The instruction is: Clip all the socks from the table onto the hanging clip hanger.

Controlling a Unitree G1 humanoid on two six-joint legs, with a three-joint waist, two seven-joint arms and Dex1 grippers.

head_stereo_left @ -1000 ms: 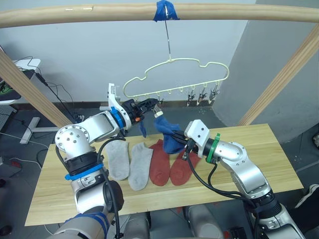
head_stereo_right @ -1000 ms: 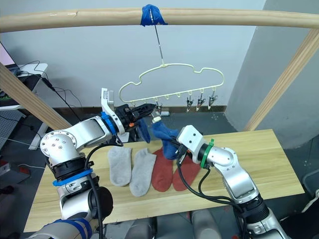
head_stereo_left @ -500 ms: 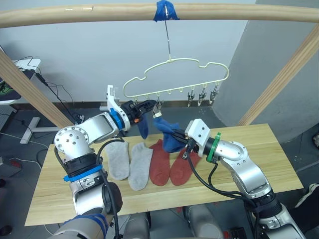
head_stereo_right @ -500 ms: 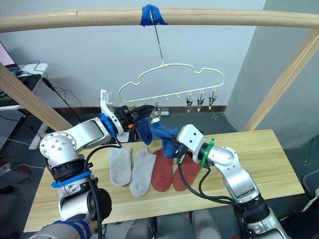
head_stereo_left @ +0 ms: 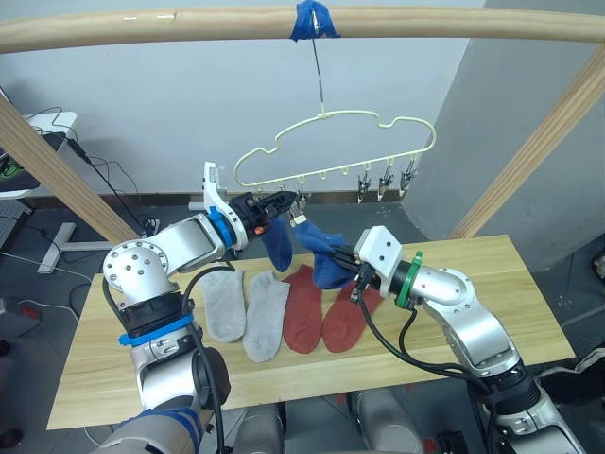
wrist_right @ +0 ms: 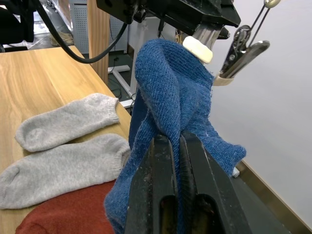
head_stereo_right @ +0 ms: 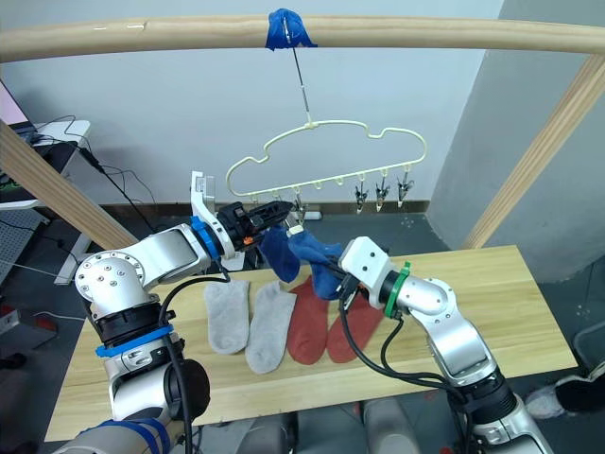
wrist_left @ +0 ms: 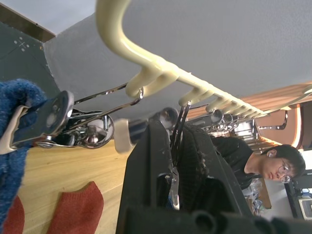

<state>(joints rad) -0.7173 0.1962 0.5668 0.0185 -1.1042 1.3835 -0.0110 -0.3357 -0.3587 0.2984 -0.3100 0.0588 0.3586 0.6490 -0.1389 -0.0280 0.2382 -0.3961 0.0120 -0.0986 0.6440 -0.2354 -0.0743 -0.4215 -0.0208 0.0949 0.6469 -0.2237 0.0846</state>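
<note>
Aloft, right gripper (wrist_right: 178, 146) pinching blue sock (wrist_right: 170, 92)

The blue sock (wrist_right: 170, 102) was soft, fuzzy knit cloth. The grey socks (wrist_right: 63, 146) looked soft and matt too. The table (head_stereo_left: 529, 284) was smooth, pale wood. The clips (wrist_left: 92, 124) were shiny metal. The hanger (wrist_left: 146, 68) looked smooth and creamy.

A pale wooden pole (head_stereo_left: 189, 26) runs overhead, a strip of blue tape (head_stereo_left: 312, 19) wrapped round it. Slanted poles (head_stereo_left: 529, 151) brace either side. Cables (head_stereo_left: 104, 175) trail over the floor by the wall.
</note>
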